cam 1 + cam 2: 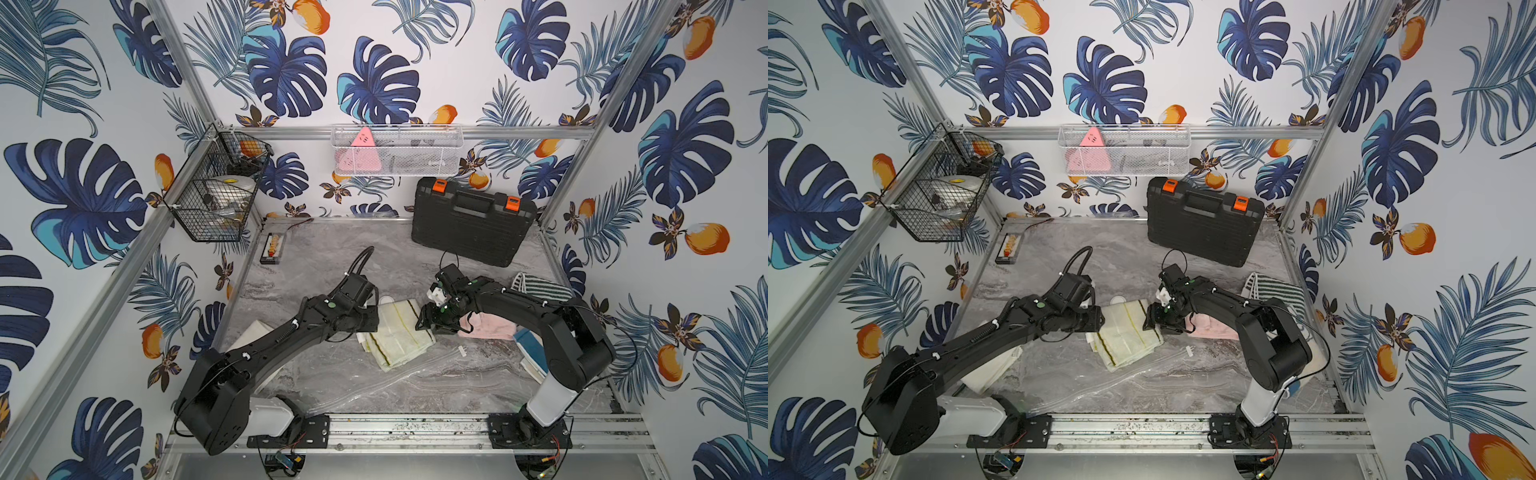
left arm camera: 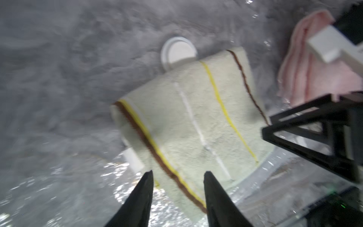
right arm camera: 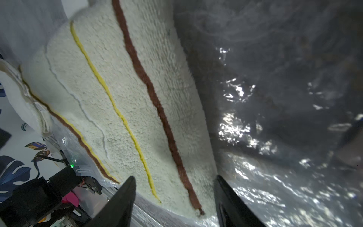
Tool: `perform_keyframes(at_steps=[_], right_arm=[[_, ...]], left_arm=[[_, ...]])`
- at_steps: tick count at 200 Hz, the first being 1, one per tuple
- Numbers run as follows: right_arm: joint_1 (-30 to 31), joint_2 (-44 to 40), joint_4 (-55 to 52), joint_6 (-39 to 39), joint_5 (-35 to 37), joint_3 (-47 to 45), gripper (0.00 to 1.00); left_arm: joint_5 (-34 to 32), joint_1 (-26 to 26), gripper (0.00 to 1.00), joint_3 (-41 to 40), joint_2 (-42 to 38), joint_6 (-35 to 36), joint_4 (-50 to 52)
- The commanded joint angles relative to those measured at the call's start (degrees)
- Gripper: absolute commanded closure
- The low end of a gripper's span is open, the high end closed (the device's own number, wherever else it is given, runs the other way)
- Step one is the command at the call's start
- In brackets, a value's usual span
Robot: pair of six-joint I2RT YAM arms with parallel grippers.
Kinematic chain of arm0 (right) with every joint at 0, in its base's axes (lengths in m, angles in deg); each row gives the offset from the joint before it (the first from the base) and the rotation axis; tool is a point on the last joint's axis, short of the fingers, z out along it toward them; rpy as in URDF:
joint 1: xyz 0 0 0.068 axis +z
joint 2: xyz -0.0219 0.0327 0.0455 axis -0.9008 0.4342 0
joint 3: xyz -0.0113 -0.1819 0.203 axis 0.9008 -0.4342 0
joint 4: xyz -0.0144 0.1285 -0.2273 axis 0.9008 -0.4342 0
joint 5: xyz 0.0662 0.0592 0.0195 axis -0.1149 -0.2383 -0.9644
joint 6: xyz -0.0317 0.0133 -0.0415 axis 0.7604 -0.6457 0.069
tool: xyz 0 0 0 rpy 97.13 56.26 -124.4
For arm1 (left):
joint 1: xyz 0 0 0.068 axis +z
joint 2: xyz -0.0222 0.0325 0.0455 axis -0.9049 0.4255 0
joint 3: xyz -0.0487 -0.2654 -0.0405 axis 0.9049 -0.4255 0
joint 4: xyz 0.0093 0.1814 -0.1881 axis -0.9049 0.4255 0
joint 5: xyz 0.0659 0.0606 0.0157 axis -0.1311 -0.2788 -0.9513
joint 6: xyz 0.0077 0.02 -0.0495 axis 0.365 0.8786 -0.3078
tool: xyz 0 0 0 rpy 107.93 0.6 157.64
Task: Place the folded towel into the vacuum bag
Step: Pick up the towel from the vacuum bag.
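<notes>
The folded towel (image 1: 399,332) (image 1: 1127,332), cream with yellow and brown stripes, lies mid-table on the clear crinkly vacuum bag (image 1: 374,386) (image 1: 1100,390). Whether it is inside the plastic I cannot tell. Its back edge covers part of the round white valve cap (image 1: 385,299) (image 2: 178,52). My left gripper (image 1: 374,322) (image 2: 179,174) is at the towel's left edge, jaws apart, gripping nothing. My right gripper (image 1: 423,321) (image 3: 175,177) is at the right edge, also open, with the towel's (image 3: 127,98) end between its fingertips. The zip strip (image 1: 386,384) runs along the front.
A pink towel (image 1: 490,326) lies under the right arm, with a striped towel (image 1: 540,286) and a blue and white stack (image 1: 530,345) beyond it. A black tool case (image 1: 469,220) leans at the back. White cloth (image 1: 253,330) lies under the left arm.
</notes>
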Motion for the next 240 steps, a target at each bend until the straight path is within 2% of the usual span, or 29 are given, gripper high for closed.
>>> perform_keyframes(at_steps=[1, 24, 48, 61, 73, 97, 124, 143, 158, 178, 205, 220, 240], right_arm=[[-0.02, 2.24, 3.69, -2.71, -2.01, 0.18, 0.36], [-0.03, 3.75, 6.31, -5.06, -3.2, -1.12, 0.38], [0.15, 5.35, 10.75, -7.55, -5.23, -3.2, 0.42], [0.71, 6.37, 13.37, -8.8, -6.45, -3.98, 0.47], [0.86, 7.27, 14.8, -9.36, -6.67, -4.2, 0.56], [0.86, 7.15, 13.47, -8.36, -5.4, -3.61, 0.82], [0.86, 2.29, 1.78, -2.04, 2.67, -2.1, 0.93], [3.45, -2.19, -6.7, 0.93, 11.78, -2.76, 0.95], [5.15, -5.05, -10.38, 1.23, 17.55, -3.28, 0.95], [8.86, -6.14, -13.71, 0.39, 23.76, -0.99, 0.94], [15.34, -2.92, -20.09, -1.3, 35.55, 7.46, 0.93], [18.48, -2.25, -21.44, -2.51, 37.85, 10.75, 0.93], [22.42, -2.56, -18.38, -4.09, 34.47, 11.92, 0.91]], left_arm=[[7.88, -0.18, 0.64, -4.09, 3.14, -5.62, -13.33], [7.83, 0.23, 0.72, -6.68, 7.88, -5.96, -17.17], [7.74, 0.2, 0.76, -9.72, 10.23, -7.54, -21.04], [8.26, 0.08, 0.76, -11.58, 11.09, -8.87, -23.39], [8.51, -0.46, 0.77, -13.02, 11.77, -9.84, -25.11], [9.25, -2.71, 0.77, -14.77, 11.84, -11.75, -27.79], [8.37, -5.74, 0.77, -12.48, 5.88, -11.83, -22.3], [6.72, -6.12, 0.76, -9.7, 1.54, -10.74, -16.96], [5.75, -5.69, 0.76, -8.62, 1.6, -9.93, -17.65], [8.17, -5.15, 0.76, -8.68, 7.75, -10.75, -24.96], [10.82, -5.15, 0.78, -9.64, 17.41, -13.66, -35.13], [11.16, -5.15, 0.78, -11.1, 19.8, -14.96, -39.02], [11.51, -5.15, 0.79, -12.94, 20.68, -15.92, -42.43]])
